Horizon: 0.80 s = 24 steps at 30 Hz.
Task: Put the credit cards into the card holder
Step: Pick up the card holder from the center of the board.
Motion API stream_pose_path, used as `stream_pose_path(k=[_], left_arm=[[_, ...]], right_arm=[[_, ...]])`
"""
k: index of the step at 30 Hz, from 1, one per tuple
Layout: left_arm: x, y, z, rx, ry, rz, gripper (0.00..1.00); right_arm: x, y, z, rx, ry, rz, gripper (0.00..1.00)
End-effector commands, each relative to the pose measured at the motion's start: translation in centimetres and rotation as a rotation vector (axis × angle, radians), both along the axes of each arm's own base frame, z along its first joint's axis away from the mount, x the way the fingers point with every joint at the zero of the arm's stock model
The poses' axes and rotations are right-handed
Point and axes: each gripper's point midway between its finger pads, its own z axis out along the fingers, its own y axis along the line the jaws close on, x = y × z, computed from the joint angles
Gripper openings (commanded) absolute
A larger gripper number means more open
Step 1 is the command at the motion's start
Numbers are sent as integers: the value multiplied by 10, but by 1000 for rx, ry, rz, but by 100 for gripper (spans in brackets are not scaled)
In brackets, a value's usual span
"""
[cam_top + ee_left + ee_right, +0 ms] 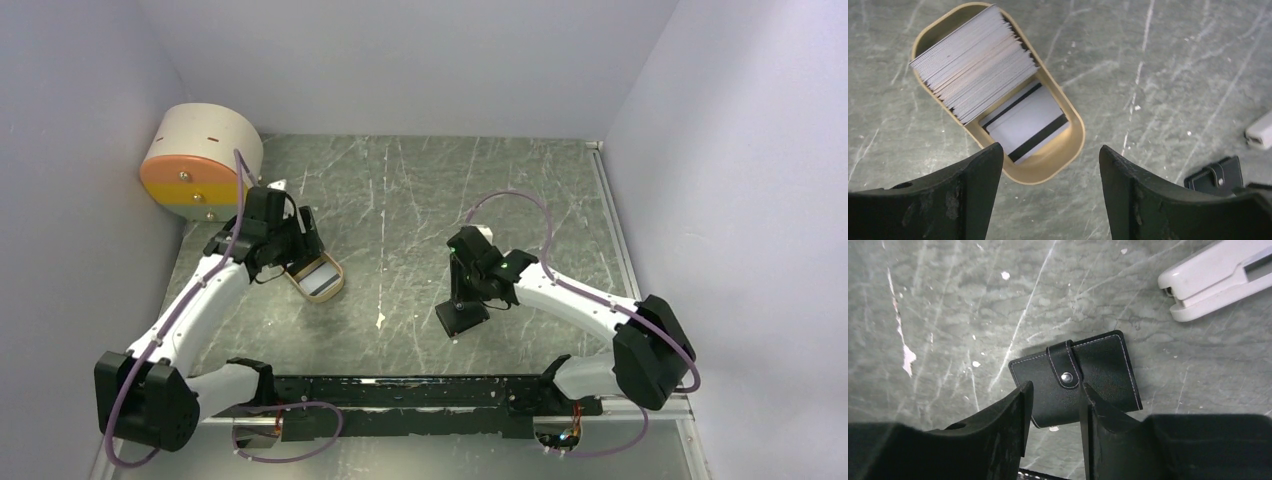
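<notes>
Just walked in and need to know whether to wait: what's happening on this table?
A card-loading job is at its very start. The left pincer hangs open above the beige tray, where the credit cards stand in a stack with one lying flat beside it; none has been picked up. The right pincer is low over the black card holder, jaws either side of its snap tab; whether it grips is unclear. The holder lies shut on the table.

No text, brand, number or sign could be read anywhere. The credit cards [1028, 122] just ahead of the left fingers [973, 190] showed only a black stripe on a pale face — no legible print. The card holder [1098, 370], reaching between the right fingers [1008, 425], was plain black.
</notes>
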Motion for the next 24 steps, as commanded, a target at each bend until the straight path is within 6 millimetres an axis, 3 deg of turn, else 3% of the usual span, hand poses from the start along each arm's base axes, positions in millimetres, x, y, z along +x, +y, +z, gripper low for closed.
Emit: stream_pose_path(k=[1,7,16,18,21,24], left_arm=[[-1,-22,22,-80,-110,-156,75],[-5,-32,38,-117,-192,-228,74],[-5,-34,41,-127,-202,-237,73],[-5,-34,42,-130,-206,-240,72],[-6,-37,43,-141,-214,-251,69],[-9,-44,45,-173,-214,-282,65]], right_arm=[[-6,5,-10,3,16,92,41],[-11,6,-30,-28,54,119,38],[-10,6,-53,-113,103,144,36],[-8,6,-52,-127,102,137,27],[-2,12,-44,-110,81,119,4],[6,22,-30,-58,46,99,0]])
